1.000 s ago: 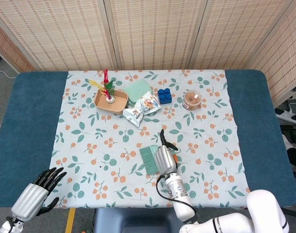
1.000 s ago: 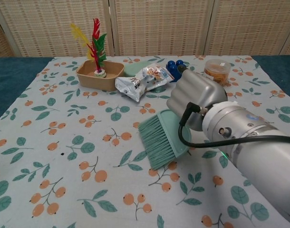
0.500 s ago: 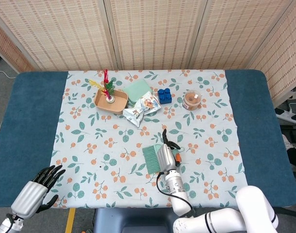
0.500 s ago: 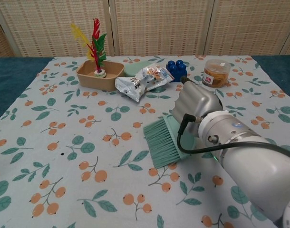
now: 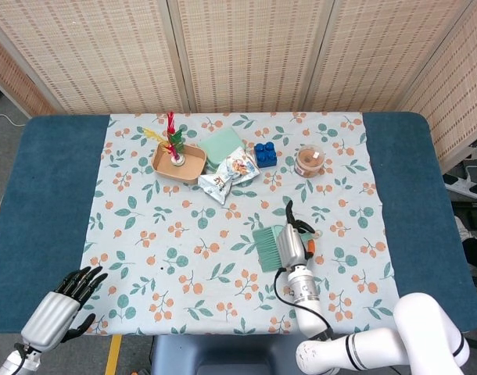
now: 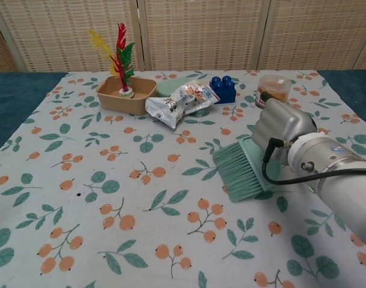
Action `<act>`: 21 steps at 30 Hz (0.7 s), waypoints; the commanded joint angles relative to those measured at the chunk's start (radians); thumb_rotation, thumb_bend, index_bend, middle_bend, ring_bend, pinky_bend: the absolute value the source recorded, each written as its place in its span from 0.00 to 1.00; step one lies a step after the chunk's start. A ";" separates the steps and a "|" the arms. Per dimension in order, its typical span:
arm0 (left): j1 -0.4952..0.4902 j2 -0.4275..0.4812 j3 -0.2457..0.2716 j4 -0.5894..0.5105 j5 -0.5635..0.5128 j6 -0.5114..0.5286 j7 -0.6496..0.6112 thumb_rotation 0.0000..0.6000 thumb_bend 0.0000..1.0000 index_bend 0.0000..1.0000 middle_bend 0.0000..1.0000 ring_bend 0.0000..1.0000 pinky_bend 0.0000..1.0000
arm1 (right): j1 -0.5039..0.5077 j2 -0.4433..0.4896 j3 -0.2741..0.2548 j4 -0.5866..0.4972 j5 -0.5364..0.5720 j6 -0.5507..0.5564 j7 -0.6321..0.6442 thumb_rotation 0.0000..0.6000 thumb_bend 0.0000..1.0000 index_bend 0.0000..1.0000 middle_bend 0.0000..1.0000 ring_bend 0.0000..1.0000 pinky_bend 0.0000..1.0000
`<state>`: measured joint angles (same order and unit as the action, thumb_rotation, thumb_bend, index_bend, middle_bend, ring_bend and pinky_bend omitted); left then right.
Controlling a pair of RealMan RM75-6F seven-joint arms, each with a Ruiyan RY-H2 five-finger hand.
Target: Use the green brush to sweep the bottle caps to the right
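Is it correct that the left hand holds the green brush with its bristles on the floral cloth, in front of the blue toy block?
Not the left hand: the right hand holds the green brush, as the chest view shows. The left hand holds nothing. Its bristles are on the floral cloth, in front of the blue toy block.

table (image 5: pixel 51 195): blue top | floral cloth (image 5: pixel 145 234) spread across its middle, bearing the items
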<state>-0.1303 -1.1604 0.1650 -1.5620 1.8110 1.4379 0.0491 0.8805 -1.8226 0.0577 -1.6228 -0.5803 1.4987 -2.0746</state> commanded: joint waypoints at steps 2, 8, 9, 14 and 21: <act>0.000 -0.003 -0.001 0.000 -0.001 -0.002 0.006 1.00 0.39 0.00 0.00 0.00 0.12 | -0.002 0.017 -0.023 0.016 0.003 -0.012 0.015 1.00 0.44 1.00 0.83 0.57 0.00; 0.001 -0.013 -0.004 0.001 -0.015 -0.014 0.030 1.00 0.39 0.00 0.00 0.00 0.12 | -0.013 0.071 -0.074 0.093 0.009 -0.054 0.062 1.00 0.44 1.00 0.83 0.57 0.00; 0.001 -0.014 -0.004 0.001 -0.016 -0.015 0.034 1.00 0.39 0.00 0.00 0.00 0.12 | -0.014 0.076 -0.076 0.104 0.011 -0.060 0.067 1.00 0.44 1.00 0.83 0.57 0.00; -0.001 -0.023 -0.005 0.004 -0.023 -0.028 0.046 1.00 0.39 0.00 0.00 0.00 0.12 | -0.011 0.097 -0.076 0.158 0.028 -0.099 0.099 1.00 0.44 1.00 0.83 0.57 0.00; -0.013 -0.038 -0.016 0.004 -0.058 -0.067 0.066 1.00 0.39 0.00 0.00 0.00 0.12 | 0.000 0.111 -0.078 0.240 0.055 -0.159 0.121 1.00 0.44 1.00 0.83 0.57 0.00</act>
<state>-0.1413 -1.1970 0.1507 -1.5581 1.7558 1.3741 0.1133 0.8774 -1.7139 -0.0185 -1.3972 -0.5324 1.3517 -1.9580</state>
